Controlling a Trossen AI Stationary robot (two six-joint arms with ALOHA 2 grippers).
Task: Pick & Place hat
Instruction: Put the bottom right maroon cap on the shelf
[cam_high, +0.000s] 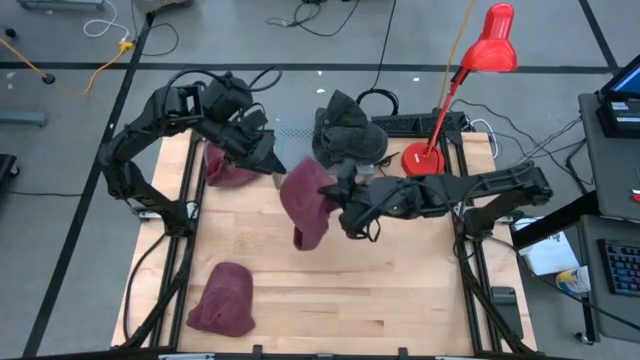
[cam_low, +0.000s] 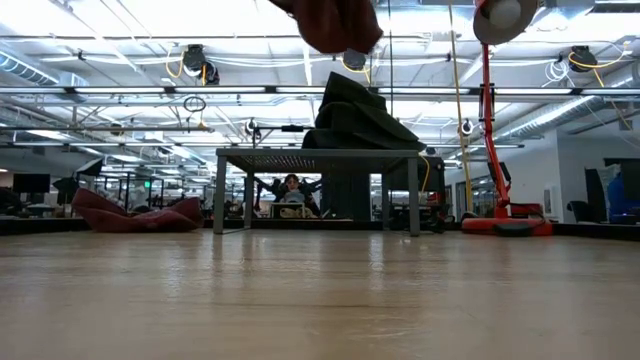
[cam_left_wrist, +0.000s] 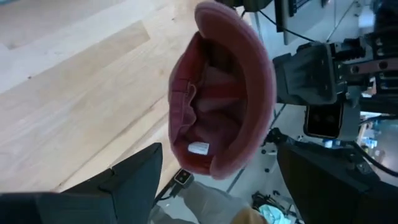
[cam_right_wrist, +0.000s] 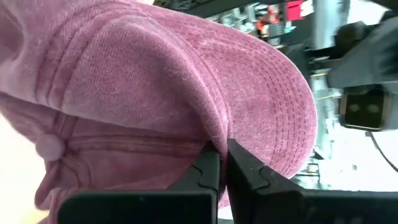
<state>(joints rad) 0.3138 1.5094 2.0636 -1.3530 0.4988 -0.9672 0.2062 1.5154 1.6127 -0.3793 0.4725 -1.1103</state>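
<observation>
Corduroy hat (cam_high: 306, 203) (maroon, ribbed) — in right gripper (cam_high: 345, 212)

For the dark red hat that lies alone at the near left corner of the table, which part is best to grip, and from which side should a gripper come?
The hat at the near left corner lies slumped as a soft mound on the table, with no brim clearly showing in the high view. I would come straight down and pinch a raised fold of the crown. The left gripper looks empty, while the right gripper already holds another hat.
</observation>
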